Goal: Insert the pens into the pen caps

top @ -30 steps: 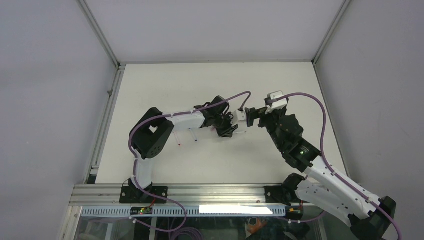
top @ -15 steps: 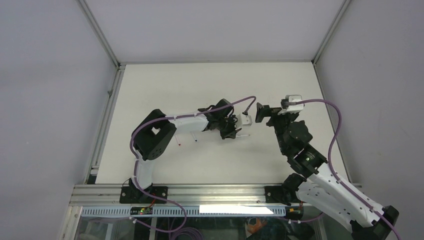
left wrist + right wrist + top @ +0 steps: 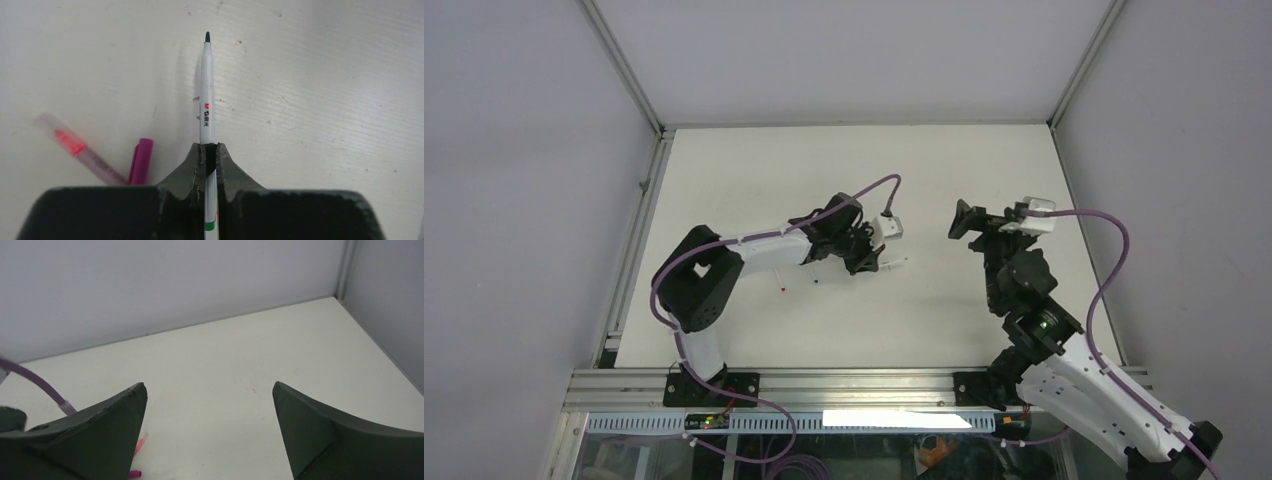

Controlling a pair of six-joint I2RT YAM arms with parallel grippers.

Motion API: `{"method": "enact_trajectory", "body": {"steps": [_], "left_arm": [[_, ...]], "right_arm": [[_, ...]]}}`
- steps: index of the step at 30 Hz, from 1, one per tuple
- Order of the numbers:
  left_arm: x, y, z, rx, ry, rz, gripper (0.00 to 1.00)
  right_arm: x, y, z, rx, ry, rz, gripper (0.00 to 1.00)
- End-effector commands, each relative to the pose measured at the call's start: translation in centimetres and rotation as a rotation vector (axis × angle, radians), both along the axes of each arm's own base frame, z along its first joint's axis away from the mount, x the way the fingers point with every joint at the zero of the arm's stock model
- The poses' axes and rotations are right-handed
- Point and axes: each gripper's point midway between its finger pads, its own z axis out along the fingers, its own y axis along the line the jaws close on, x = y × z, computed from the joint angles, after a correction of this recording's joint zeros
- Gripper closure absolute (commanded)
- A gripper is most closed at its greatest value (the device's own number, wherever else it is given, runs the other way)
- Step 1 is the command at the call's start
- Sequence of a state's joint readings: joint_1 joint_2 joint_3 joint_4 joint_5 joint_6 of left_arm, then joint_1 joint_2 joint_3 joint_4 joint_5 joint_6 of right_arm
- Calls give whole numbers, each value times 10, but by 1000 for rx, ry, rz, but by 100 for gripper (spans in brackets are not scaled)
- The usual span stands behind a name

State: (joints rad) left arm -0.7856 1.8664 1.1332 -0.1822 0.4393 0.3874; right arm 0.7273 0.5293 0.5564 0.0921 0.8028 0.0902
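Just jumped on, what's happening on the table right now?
The left gripper has its jaws shut on a white pen, whose dark tip is bare and points away over the table. The right gripper is open, empty and well apart from it. A pink pen and what looks like a magenta cap lie beside the left gripper. The held pen is not yet capped.

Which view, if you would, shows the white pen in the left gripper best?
Left wrist: the white pen is close up, tip bare, clamped in the left gripper. Top external shows only a faint sliver; right wrist misses it.
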Motion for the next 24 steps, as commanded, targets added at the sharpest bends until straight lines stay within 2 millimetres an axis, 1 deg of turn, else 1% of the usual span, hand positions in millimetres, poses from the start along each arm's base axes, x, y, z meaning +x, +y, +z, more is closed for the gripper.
{"method": "enact_trajectory", "body": {"steps": [1,3,5,6,7,9,10,11,14,15,16,17,20,22,24], "left_arm": [[16,1,80,-248,-82,66,100],[18,13,98,-321,-87,111,100],[18,27,122,-401,-105,168,100],[15,37,120,-409,-105,198,100],[15,42,128,-433,-128,218,100],[11,55,129,-442,-146,261,100],[9,62,127,-439,-150,279,100],[5,69,120,-428,-143,299,100],[1,89,111,-416,-148,364,100],[-3,98,102,-400,-145,391,100],[-4,104,102,-396,-155,421,100],[-7,112,94,-382,-154,454,100],[-6,133,90,-378,-169,575,100],[-6,142,92,-399,-172,642,100],[-5,149,96,-411,-188,689,100]], "right_arm": [[11,48,-2,-62,15,234,1],[15,75,-11,-131,67,394,1],[20,96,-20,-190,165,525,1],[23,102,-29,-205,221,562,1],[26,108,-35,-218,252,594,1],[34,116,-45,-239,289,629,2],[36,124,-51,-245,304,670,3],[39,131,-58,-247,322,706,4],[46,156,-84,-248,411,815,10],[48,164,-93,-246,440,850,11],[50,170,-102,-245,465,874,12],[52,175,-110,-244,487,893,13],[59,183,-127,-242,506,912,13],[62,187,-137,-240,529,924,13],[62,191,-143,-271,533,956,15]]}}
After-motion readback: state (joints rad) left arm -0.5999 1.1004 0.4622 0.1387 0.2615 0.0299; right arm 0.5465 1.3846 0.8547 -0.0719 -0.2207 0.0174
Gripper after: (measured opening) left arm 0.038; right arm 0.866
